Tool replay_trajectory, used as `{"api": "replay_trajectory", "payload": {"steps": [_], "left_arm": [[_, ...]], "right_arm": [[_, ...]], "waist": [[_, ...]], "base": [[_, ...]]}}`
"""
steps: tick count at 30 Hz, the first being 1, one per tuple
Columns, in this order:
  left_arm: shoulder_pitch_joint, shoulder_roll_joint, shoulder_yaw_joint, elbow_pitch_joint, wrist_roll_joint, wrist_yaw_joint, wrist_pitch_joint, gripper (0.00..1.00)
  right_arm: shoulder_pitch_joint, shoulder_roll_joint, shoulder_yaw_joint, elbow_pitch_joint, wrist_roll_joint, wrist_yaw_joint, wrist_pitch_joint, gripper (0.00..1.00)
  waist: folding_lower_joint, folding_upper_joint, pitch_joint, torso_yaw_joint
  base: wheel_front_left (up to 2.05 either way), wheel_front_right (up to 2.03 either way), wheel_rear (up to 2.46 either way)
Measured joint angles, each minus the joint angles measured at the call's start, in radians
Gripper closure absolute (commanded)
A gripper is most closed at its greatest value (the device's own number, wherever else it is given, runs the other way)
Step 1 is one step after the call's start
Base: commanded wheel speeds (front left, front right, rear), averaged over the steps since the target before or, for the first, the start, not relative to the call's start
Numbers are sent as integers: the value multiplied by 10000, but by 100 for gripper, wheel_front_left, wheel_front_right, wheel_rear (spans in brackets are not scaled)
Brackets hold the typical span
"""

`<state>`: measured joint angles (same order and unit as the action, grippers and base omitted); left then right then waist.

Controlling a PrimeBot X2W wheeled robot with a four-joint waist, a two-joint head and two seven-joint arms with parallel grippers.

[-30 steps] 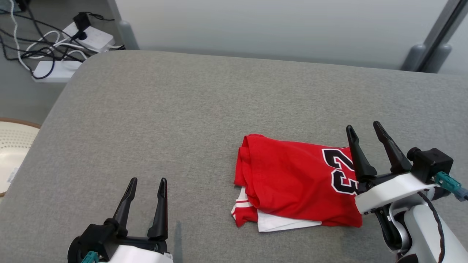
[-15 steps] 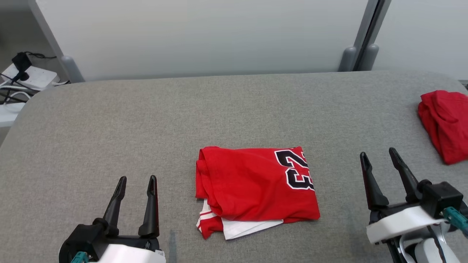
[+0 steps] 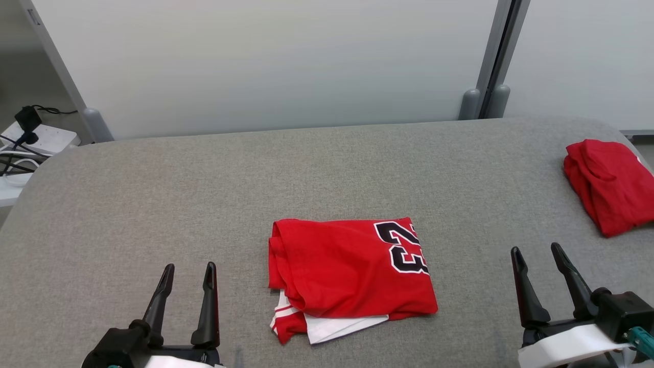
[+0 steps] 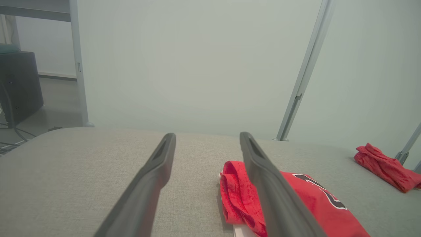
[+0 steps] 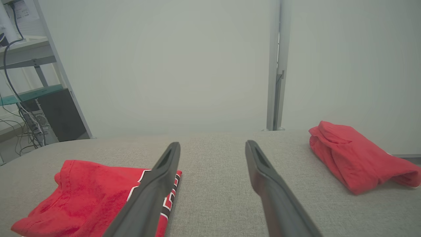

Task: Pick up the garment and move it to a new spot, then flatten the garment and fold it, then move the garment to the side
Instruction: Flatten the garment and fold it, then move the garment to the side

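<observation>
A broad surface covered in grey woven fabric (image 3: 204, 194), with rounded corners, spreads over the lower two thirds of the head view. Behind it, across the top of the frame, stands a pale matte partition wall (image 3: 265, 61) in soft, even light with no hard shadows. A grey metal post (image 3: 498, 46) comes down at the upper right onto two rounded grey feet (image 3: 483, 102). A second, slanted post (image 3: 53, 66) crosses the upper left.

At the far left edge lies a white power strip (image 3: 43, 138) with a black plug (image 3: 24, 120) and dark cables (image 3: 13, 166). At the left edge of the left wrist view, a dark cabinet (image 4: 19, 85) stands on a grey floor (image 4: 56, 112). The upper left of the right wrist view holds a metal shelf rack (image 5: 26, 56) trailing wires.
</observation>
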<state>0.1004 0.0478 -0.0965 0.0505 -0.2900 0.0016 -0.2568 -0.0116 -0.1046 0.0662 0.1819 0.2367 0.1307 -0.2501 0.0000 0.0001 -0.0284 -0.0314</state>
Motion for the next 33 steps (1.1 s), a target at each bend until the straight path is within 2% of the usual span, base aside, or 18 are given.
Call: {"api": "replay_trajectory", "payload": {"steps": [5, 13, 33], "left_arm": [[31, 2, 171, -17, 25, -4, 0, 0], [350, 2, 184, 38, -69, -56, 0, 0], [353, 2, 230, 219, -15, -107, 0, 0]], "right_arm": [[166, 23, 75, -527, 19, 0, 0, 0], [891, 203, 61, -692, 19, 0, 0, 0], [952, 341, 86, -589, 268, 0, 0, 0]], "waist": [[0, 0, -119, 134], [0, 0, -281, 264], [0, 0, -336, 381]], "base": [[0, 0, 0], [0, 0, 0], [0, 0, 0]]}}
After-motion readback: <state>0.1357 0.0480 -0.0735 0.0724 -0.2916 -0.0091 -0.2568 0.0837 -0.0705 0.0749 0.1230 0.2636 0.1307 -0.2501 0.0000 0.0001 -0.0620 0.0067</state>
